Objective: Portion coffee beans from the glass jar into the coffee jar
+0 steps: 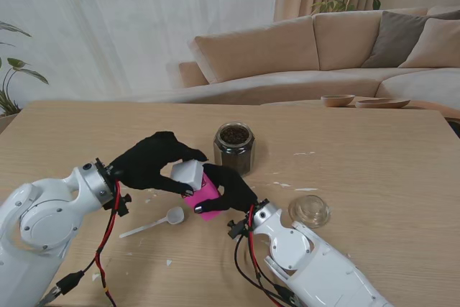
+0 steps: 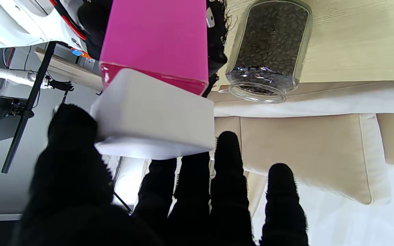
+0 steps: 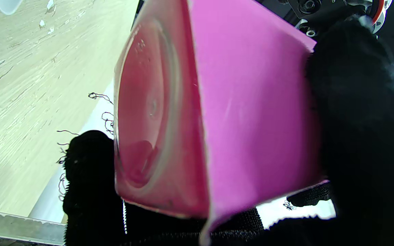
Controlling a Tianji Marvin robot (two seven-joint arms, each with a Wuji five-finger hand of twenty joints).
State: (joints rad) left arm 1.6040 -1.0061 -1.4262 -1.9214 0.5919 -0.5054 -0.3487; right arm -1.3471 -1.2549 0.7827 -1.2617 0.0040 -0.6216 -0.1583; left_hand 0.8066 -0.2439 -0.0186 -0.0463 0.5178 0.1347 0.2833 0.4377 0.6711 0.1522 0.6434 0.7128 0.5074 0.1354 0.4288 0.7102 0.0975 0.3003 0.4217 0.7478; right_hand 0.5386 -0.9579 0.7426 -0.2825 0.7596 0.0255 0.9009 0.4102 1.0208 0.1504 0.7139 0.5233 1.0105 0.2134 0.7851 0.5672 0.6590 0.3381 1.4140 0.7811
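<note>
Where the two arms meet, nearer to me than the glass jar, the coffee jar is held tilted off the surface: pink square body, white cap.

- Coffee jar: right robot hand clamped round the pink body; left robot hand closing on the cap, thumb and fingers either side of it. Likely rigid, light, smooth-walled (so apt to slip); best held by the flat sides, as now. Cap still on.
- Glass jar: upright, open-mouthed, nearly full of beans, just beyond the hands. Judged heavy, hard, breakable; take it round the body, not the rim.
- Clear glass lid: on the surface, right of the right arm.
- White spoon: flat on the surface between the arms.
</note>
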